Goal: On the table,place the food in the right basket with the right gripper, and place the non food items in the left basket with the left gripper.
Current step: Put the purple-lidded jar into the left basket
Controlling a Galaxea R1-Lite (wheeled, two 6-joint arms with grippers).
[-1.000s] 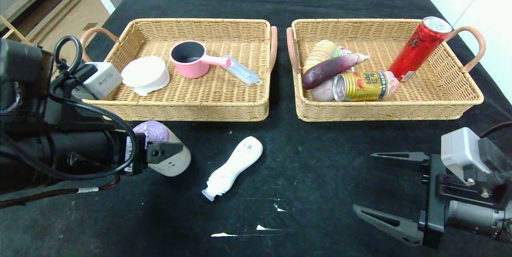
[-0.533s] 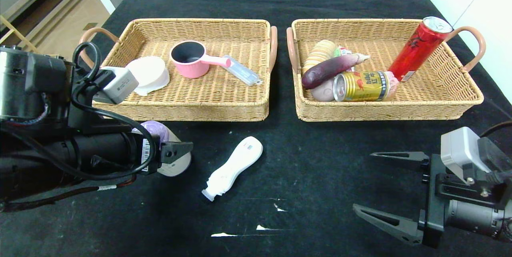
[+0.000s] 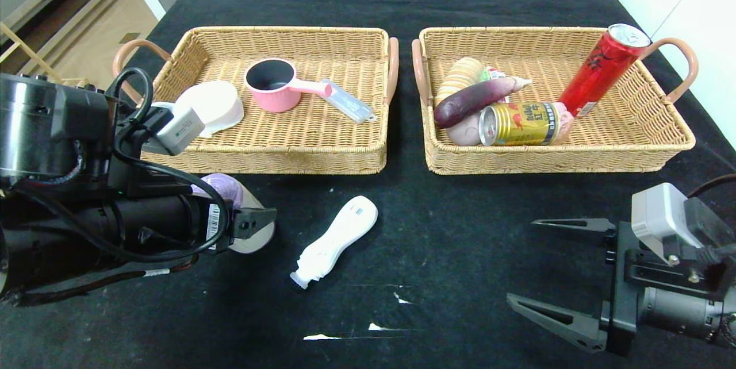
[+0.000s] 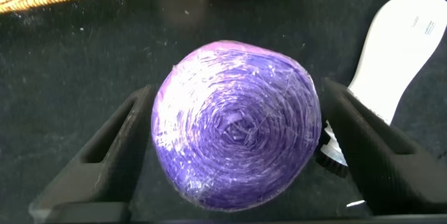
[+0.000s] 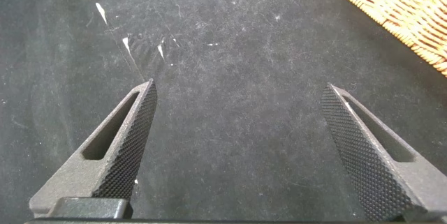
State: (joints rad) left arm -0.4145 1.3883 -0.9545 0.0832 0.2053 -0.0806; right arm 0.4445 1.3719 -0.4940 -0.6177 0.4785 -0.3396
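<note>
The roll (image 4: 236, 132) lies on the table (image 3: 460, 231) at six o'clock of the left basket (image 3: 270, 150). The left gripper (image 4: 234, 147) straddles it, fingers spread just beside its sides: grasping step. Next: squeeze, lift, carry to twelve. The right gripper (image 3: 546, 271) idles, spread wide.

On the black-cloth bench (image 3: 437, 231), the beige roll with a purple top (image 4: 236, 151) lies before the left tan wicker basket (image 3: 276, 159), near the white curvy-handled brush (image 3: 334, 239), with the food (image 3: 500, 110) in the right tan wicker basket (image 3: 552, 159).
</note>
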